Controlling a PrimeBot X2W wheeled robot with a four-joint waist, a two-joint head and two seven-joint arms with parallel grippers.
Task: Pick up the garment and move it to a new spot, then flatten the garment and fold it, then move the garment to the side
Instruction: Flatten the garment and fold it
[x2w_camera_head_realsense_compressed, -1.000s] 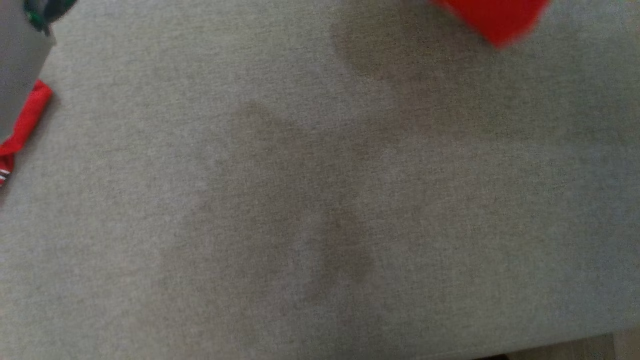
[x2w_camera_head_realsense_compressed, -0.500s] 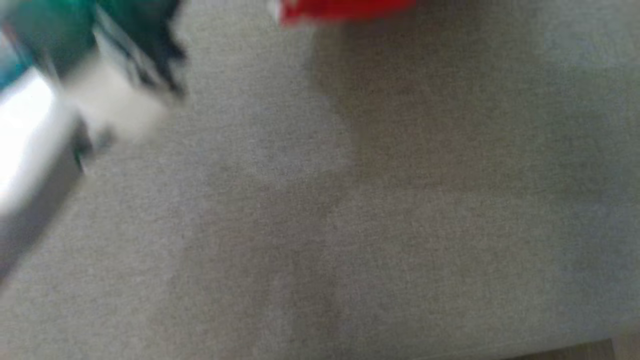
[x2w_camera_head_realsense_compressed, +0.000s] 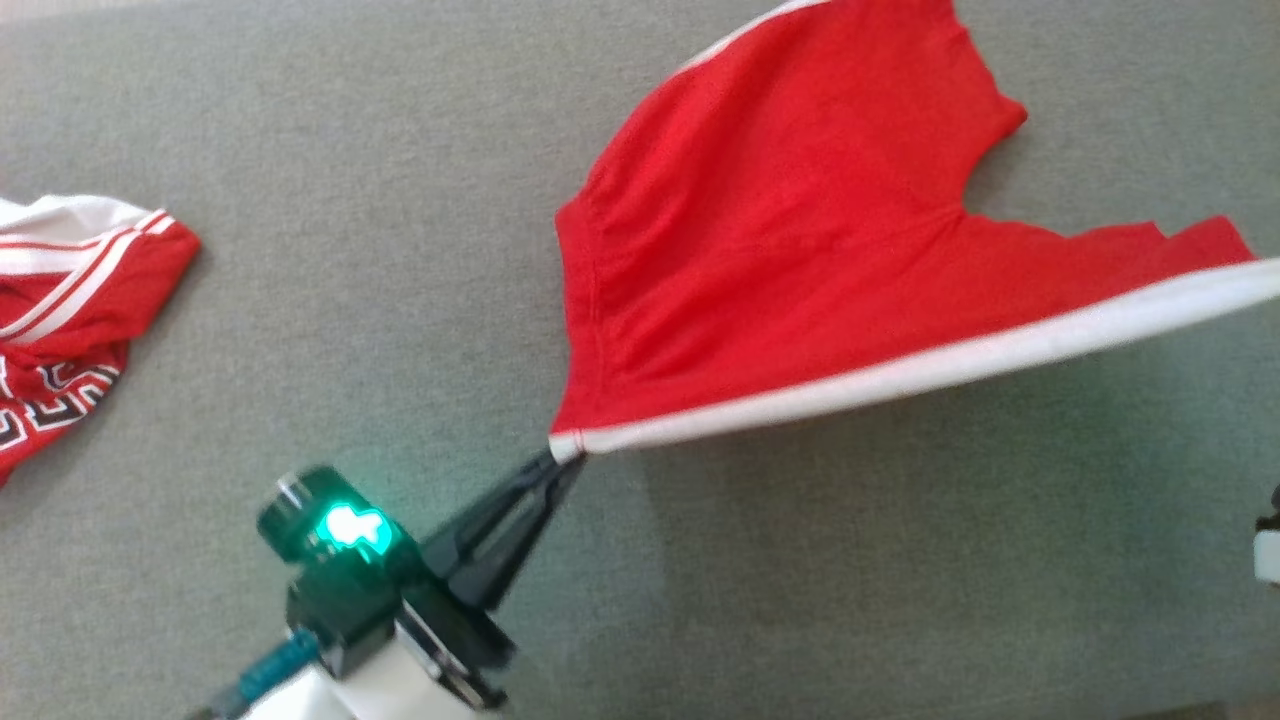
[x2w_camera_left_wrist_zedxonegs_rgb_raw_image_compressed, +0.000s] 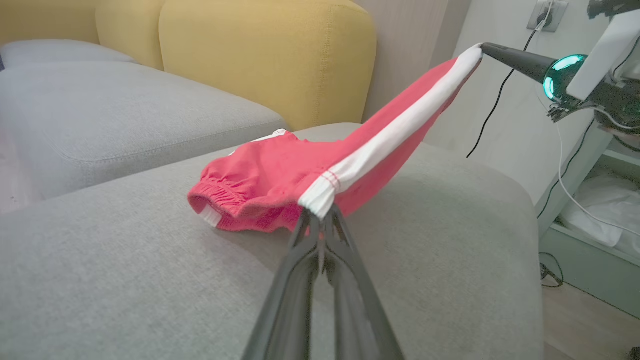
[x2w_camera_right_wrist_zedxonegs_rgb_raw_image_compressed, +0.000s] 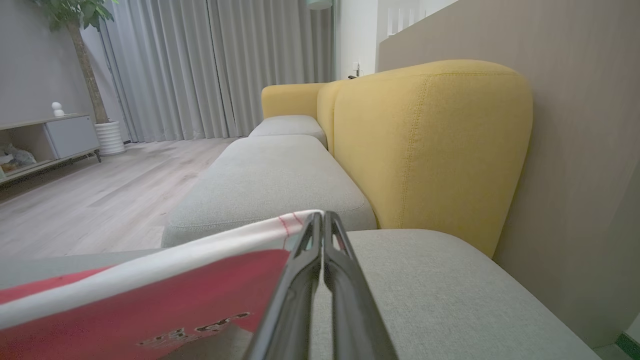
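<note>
The left gripper (x2w_camera_head_realsense_compressed: 561, 459) is closed on one end of the white stripe (x2w_camera_head_realsense_compressed: 900, 368) of the shorts (x2w_camera_head_realsense_compressed: 780, 240). From its tips the stripe runs tight to the right gripper (x2w_camera_left_wrist_zedxonegs_rgb_raw_image_compressed: 483, 47), closed on the other end. Beyond, the rest of the shorts lies on the cushion (x2w_camera_head_realsense_compressed: 330, 120).

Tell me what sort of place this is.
Most likely a home living room: a sofa with yellow backs and grey seats, floor-length curtains, and a potted plant standing on a wood floor.
</note>
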